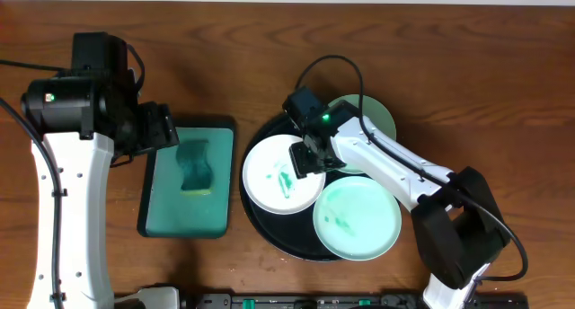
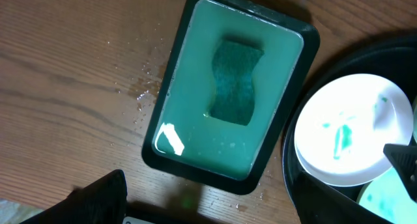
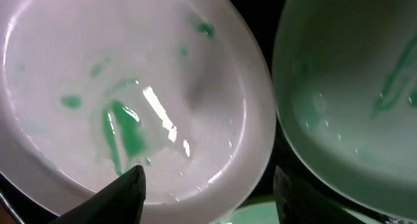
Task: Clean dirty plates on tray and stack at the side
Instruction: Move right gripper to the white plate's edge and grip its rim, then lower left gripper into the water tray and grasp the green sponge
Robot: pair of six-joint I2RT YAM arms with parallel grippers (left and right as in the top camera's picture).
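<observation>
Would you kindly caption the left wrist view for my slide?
Sponge resting in the teal tray beside a green-smeared white plate on the black tray.

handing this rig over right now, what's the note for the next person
Right gripper: open, jaws straddling the white plate at its right rim.
Left gripper: by the teal tray, open or shut unclear; the sponge lies in that tray.
On the black tray: white plate, front mint plate, back mint plate; the first two show green smears.
Done: nothing stacked. Left: all three.
</observation>
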